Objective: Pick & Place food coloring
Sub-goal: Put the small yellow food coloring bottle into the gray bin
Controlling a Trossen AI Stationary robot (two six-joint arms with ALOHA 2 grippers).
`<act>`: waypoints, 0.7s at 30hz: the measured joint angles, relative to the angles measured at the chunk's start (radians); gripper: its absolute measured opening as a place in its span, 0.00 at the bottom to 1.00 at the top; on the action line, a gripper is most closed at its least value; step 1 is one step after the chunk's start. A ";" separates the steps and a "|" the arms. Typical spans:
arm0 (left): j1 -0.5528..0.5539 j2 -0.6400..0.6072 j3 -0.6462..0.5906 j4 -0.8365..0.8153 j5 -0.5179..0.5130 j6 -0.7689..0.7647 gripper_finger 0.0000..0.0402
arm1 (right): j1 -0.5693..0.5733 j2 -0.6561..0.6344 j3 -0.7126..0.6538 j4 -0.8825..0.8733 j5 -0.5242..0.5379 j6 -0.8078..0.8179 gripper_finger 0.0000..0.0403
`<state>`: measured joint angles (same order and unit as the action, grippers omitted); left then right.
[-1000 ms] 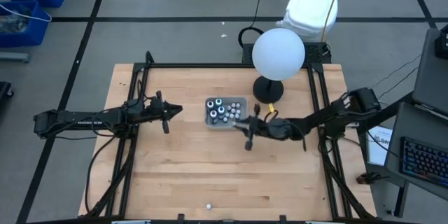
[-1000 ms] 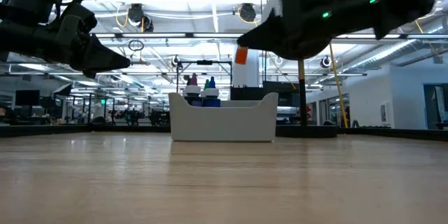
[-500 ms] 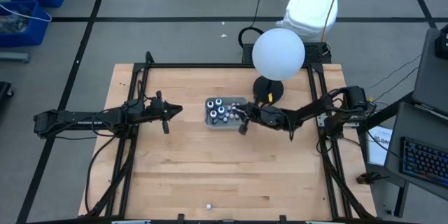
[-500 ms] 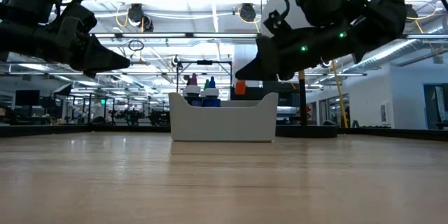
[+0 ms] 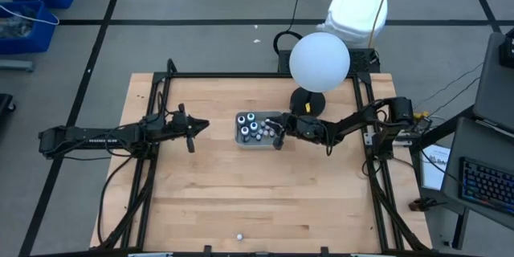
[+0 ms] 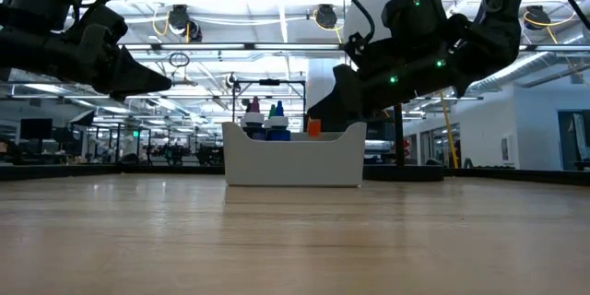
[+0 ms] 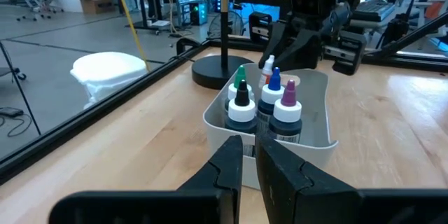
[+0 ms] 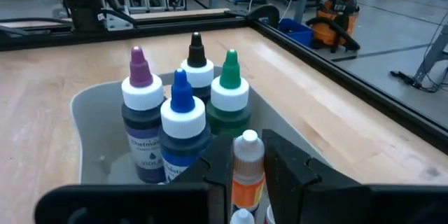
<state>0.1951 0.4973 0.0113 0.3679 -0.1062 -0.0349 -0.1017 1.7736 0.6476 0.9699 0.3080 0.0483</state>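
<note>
The grey tray [image 5: 259, 128] sits near the middle of the wooden worktop [image 5: 257, 201], just beside the black stand of the white globe [image 5: 319, 61]. Standing upright inside the tray are four food coloring bottles: one with a purple tip [image 8: 142, 122], one with a blue tip [image 8: 183, 136], one with a black tip [image 8: 197, 63] and one with a green tip [image 8: 230, 98], clustered touching one another at the tray's end nearer the left arm.

The right end effector [image 5: 279, 136] hangs over the tray's end nearest the globe stand, its two fingers pinching a small orange bottle with a white cap [image 8: 246, 171]. In the low view the orange bottle [image 6: 314, 126] shows just at the tray's rim, between the dark fingers. Two more white caps show beneath it in the right wrist view.

The left end effector [image 5: 190, 129] hovers above the worktop on the tray's far side from the globe, well apart from the tray, its fingers pressed nearly together on nothing.
</note>
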 joint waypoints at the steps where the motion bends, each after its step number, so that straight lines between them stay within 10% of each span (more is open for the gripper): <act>1: 0.000 0.000 0.000 0.000 0.000 0.000 0.12 | 0.000 0.002 0.000 0.000 0.000 0.000 0.12; 13: 0.000 0.000 0.000 0.000 0.000 -0.005 0.12 | 0.005 0.002 0.000 -0.003 -0.043 0.006 0.12; 21: 0.000 0.000 0.000 -0.001 0.000 -0.008 0.12 | 0.038 0.002 0.000 -0.020 0.110 -0.005 0.12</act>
<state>0.1950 0.4973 0.0113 0.3672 -0.1061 -0.0429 -0.0639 1.7756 0.6476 0.9501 0.4179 0.0437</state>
